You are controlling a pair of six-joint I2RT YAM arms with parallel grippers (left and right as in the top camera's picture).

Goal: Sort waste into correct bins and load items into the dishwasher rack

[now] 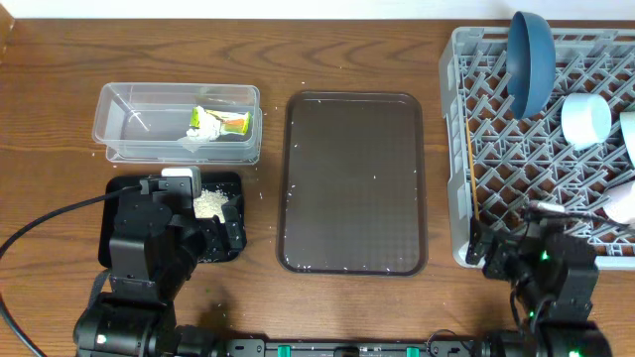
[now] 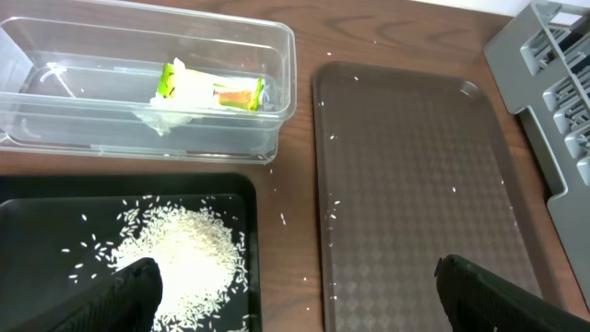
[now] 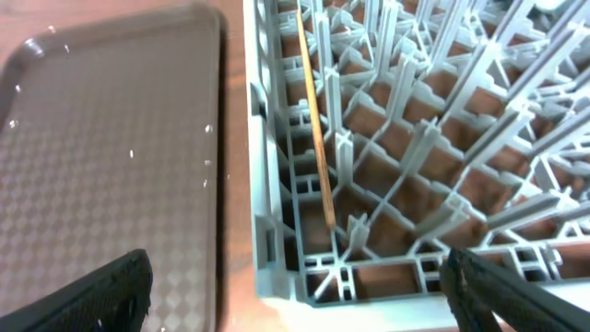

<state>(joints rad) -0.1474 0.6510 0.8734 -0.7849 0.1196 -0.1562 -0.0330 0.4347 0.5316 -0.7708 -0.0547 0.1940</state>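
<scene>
The clear tub (image 1: 179, 121) holds the yellow-green wrapper with white tissue (image 1: 220, 123), which also shows in the left wrist view (image 2: 207, 92). The black tray (image 1: 119, 198) holds the heap of rice (image 1: 208, 203), also seen in the left wrist view (image 2: 189, 244). The grey rack (image 1: 496, 59) holds the dark-blue bowl (image 1: 532, 61) on edge, a white bowl (image 1: 585, 119), a white pink-tinged cup (image 1: 623, 203) and the wooden stick (image 1: 471, 169) along its left side (image 3: 315, 120). My left gripper (image 2: 295, 304) is open and empty by the black tray's right edge. My right gripper (image 3: 304, 309) is open and empty at the rack's front left corner.
A large brown serving tray (image 1: 352, 183) lies between the bins and the rack, with a few stray rice grains on it and on the wood nearby. A pale dish (image 1: 629, 134) is cut off at the rack's right edge. The left arm's black cable runs off left.
</scene>
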